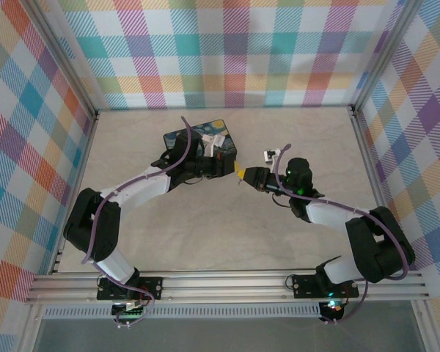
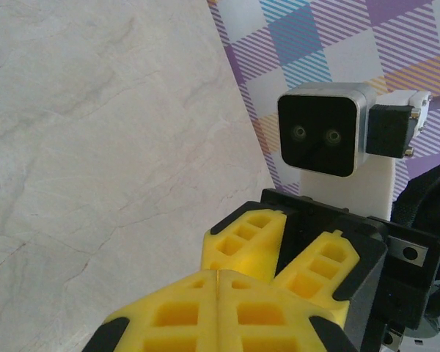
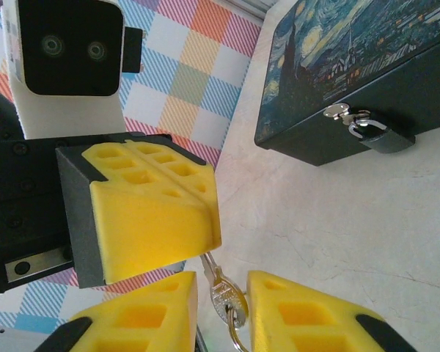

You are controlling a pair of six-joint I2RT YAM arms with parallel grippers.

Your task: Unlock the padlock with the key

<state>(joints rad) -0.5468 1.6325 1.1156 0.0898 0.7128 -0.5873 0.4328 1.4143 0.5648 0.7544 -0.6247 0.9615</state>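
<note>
Right wrist — left pincer on key

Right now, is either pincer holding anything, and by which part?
The left pincer is shut on the key at its blade end. The right pincer stands open around the key's head, not clamping it.

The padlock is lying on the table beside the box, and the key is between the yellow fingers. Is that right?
Not quite. The padlock isn't lying on the table. It hangs on the clasp at the front of the box, as the right wrist view shows. The key is between the yellow fingers of the right tool.
</note>
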